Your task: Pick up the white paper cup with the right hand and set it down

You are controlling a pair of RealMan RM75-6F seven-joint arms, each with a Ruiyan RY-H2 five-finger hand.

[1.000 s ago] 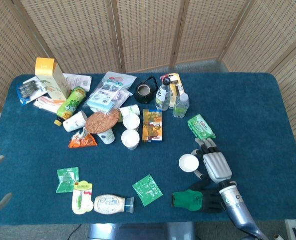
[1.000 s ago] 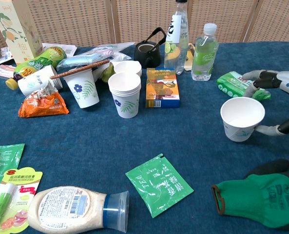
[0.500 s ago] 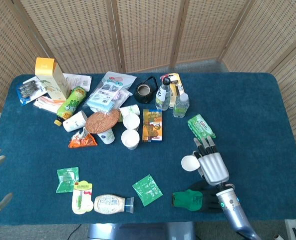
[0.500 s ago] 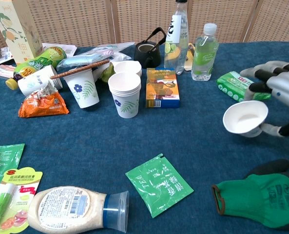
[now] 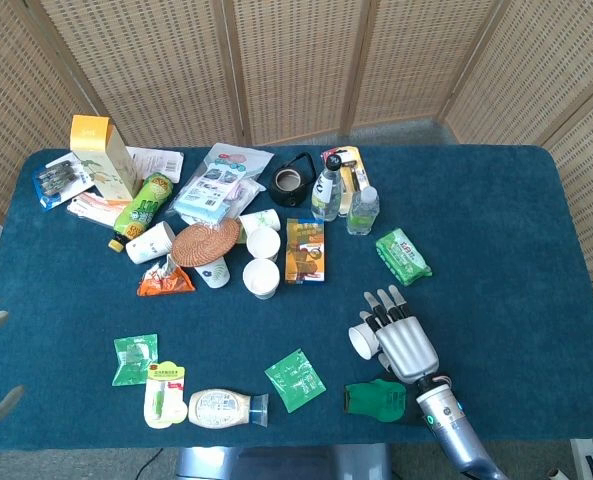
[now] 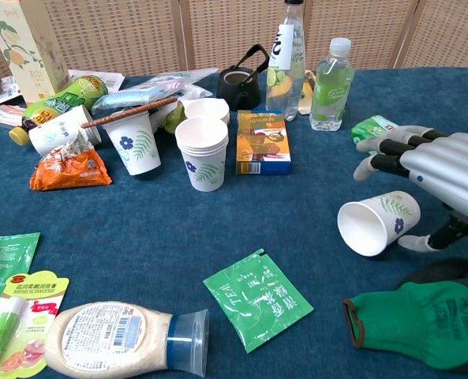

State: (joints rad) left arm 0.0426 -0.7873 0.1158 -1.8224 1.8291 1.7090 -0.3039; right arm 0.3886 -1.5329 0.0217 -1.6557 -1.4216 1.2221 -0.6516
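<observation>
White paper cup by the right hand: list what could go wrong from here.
1. The white paper cup with the leaf print is tipped on its side on the table by the right hand, mouth facing out. It may slip or be crushed.
2. Picked up and set down this way, it would likely roll rather than stand.
3. The green knit glove and green tea sachet lie close below, crowding the landing spot.
</observation>
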